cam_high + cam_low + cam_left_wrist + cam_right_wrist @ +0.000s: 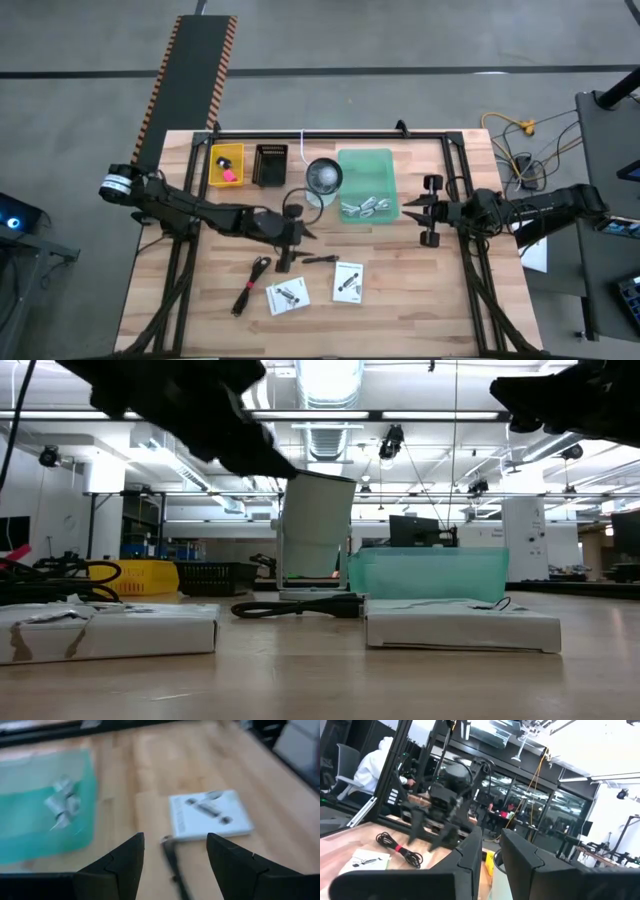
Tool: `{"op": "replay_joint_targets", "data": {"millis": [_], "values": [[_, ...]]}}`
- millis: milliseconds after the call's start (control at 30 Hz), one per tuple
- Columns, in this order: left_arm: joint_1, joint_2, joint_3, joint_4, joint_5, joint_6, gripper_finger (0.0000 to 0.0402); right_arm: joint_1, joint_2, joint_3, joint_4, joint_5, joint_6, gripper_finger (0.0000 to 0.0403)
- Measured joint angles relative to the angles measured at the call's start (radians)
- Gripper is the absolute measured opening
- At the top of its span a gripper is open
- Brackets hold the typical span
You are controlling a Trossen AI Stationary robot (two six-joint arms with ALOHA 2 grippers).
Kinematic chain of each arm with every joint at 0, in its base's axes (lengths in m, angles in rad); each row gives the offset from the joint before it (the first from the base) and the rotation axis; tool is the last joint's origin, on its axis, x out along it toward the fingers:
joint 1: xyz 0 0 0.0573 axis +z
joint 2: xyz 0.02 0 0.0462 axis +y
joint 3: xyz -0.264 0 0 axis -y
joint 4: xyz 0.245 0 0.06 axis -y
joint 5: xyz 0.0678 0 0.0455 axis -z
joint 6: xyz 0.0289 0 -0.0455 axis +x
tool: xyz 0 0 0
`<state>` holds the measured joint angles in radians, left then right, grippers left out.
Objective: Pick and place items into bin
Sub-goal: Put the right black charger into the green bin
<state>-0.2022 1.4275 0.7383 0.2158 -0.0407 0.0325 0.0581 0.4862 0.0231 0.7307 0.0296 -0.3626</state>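
Wood table (400,290), pkt print (207,810) in wrist + high views

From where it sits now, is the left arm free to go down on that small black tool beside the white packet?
Probably yes. The left gripper hangs open right above the small black tool, with nothing between them. The white packet lies just beyond, apart from the approach.

Left arm reaches in from the left edge of the surface (400,310) to its middle, forearm raised and slanting down. Left tool (172,851) hovers above the surface with fingers (125,862) spread apart, nothing between them. Right arm stretches in from the right edge, held raised. Right tool (491,851) points toward the centre, fingers (470,852) nearly together, empty.
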Motion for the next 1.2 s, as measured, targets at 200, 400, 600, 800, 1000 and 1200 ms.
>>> {"op": "replay_joint_targets", "data": {"millis": [200,400,600,800,1000,1200], "values": [[-0.097,0.046,0.032,0.044,0.002,-0.096,0.0198,0.000,0.001,0.000,-0.013,0.000,0.020,0.0057],[-0.131,0.149,0.030,0.054,-0.080,-0.246,0.0198,0.000,0.000,0.000,-0.036,0.000,0.048,0.0059],[-0.125,0.208,0.030,-0.017,-0.101,-0.368,0.0198,0.001,0.002,0.000,-0.045,-0.001,0.048,0.0063],[-0.124,0.239,0.021,-0.047,-0.210,-0.368,0.0199,0.001,0.002,0.000,-0.047,-0.001,0.073,0.0060],[-0.116,0.292,0.021,-0.042,-0.223,-0.368,0.0199,0.001,0.002,0.000,-0.056,-0.003,0.097,0.0061],[-0.093,0.328,0.026,-0.041,-0.222,-0.367,0.0198,0.001,0.001,0.000,-0.063,-0.003,0.101,0.0063]]}}
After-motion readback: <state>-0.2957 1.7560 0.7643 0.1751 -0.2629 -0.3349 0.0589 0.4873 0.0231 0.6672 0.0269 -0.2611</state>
